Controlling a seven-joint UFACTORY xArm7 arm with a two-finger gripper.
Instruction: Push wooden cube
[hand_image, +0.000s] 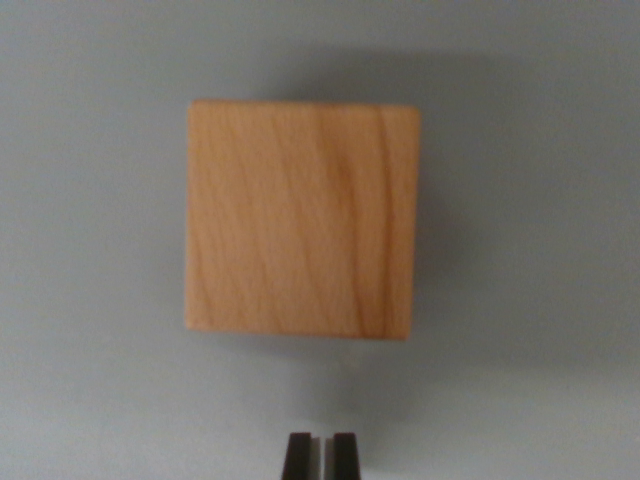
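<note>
One cube (302, 220) fills the middle of the wrist view, and it's a light wooden block with grain running top to bottom across its upper face. It sits flat on a plain grey surface (90, 300), edges square to the frame, a soft shadow spilling off above it and along the wrist view's right side. Down at the bottom edge, the gripper (320, 457) pokes in: two dark fingertips (297, 457) standing side by side, only a thin sliver of light between them, so it's clenched nearly tight and grasping nothing. Those tips sit below the cube in the picture, roughly in line with its centre, maybe a touch toward the wrist view's right. A band of bare grey separates them from the cube's near edge, so no contact right now. Everything's a little soft and blurry, cube edges included
</note>
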